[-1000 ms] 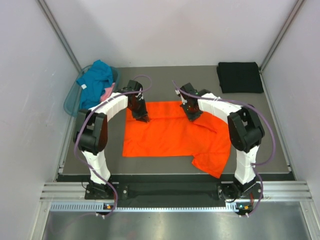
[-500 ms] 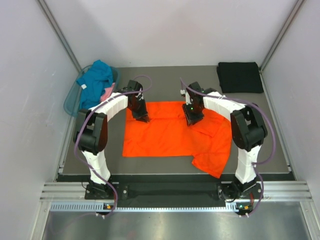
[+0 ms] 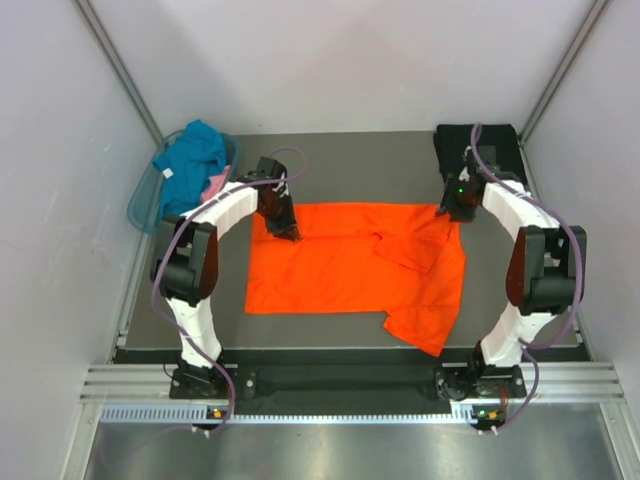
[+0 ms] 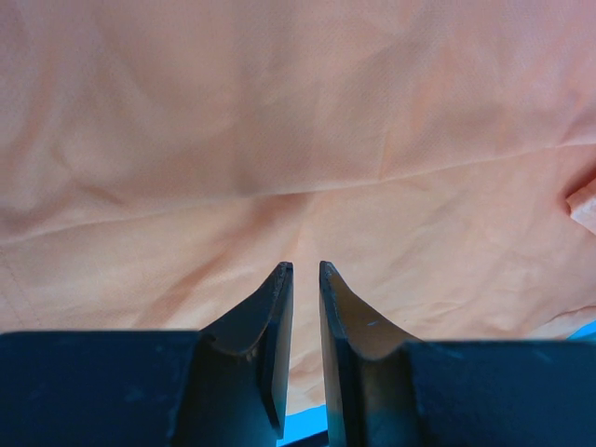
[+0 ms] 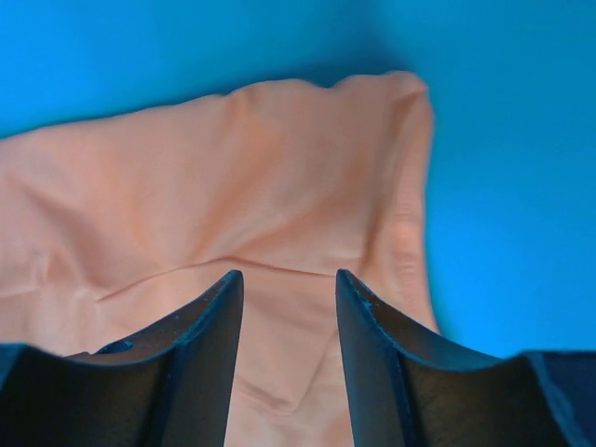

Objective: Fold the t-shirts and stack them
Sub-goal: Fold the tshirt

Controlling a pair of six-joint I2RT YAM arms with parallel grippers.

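While limp & creased, orange tee under R gripper, fingers apart; L gripper near-shut, grip unclear.

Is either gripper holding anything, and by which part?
The right gripper is open above the orange t-shirt, at its far right corner, holding nothing. The left gripper is almost closed over the left part; a grip is unclear.
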